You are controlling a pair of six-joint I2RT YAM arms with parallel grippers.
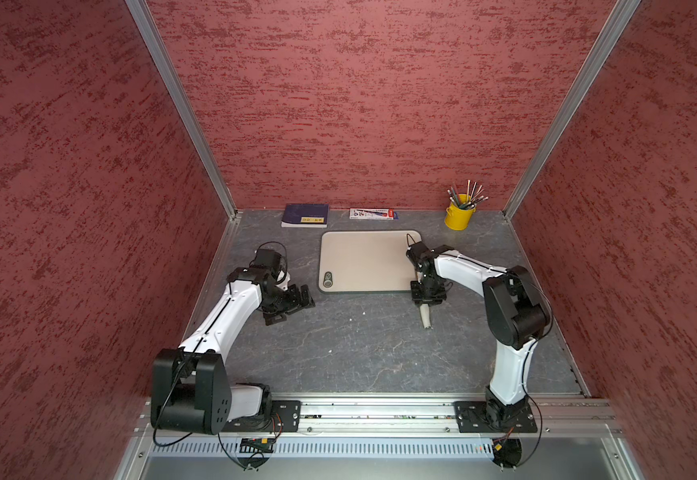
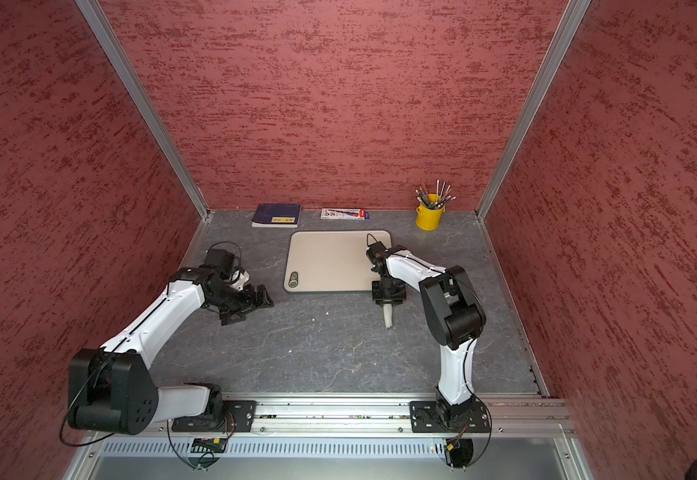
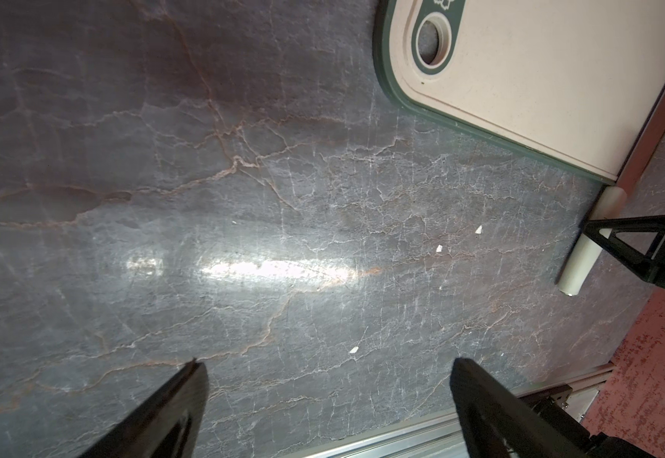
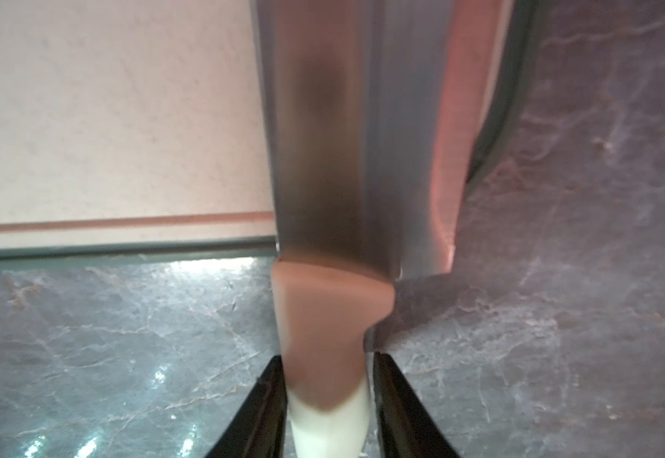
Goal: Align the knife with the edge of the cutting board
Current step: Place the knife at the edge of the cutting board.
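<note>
Down in the middle right of both top views, the knife point(image 1: 425, 317) point(image 2: 387, 318) is lying with its cream handle sticking out past the lower edge of the cutting board point(image 1: 363, 262) point(image 2: 330, 262) onto the grey counter point(image 1: 359, 357). The right arm is covering most of the blade there. In the right wrist view the blade of the knife point(image 4: 323, 178) is running up the centre of the frame, resting along the side strip of the cutting board point(image 4: 105, 119), with the board's dark rounded rim curving just beside it at the upper right.

The right gripper point(image 1: 425, 302) point(image 4: 327, 368) is hanging over the handle, and its fingers point(image 4: 267, 400) are sitting tight against both sides of it. Whether they are pinching it or standing just clear, I cannot tell.

The left gripper point(image 1: 293, 309) point(image 3: 323, 365) is hovering at centre left, near the board's lower left corner and well apart from the knife. Its fingers point(image 3: 172, 404) are spreading wide over bare counter, where a few small white flecks point(image 3: 438, 248) are lying.

Along the back wall, beyond the board's upper edge, a dark blue book point(image 1: 305, 215) is lying at upper left, a flat white packet point(image 1: 373, 213) is lying just beside the board's top edge, and a yellow cup of pencils point(image 1: 459, 216) is standing at upper right. All three are sitting apart from the knife.
</note>
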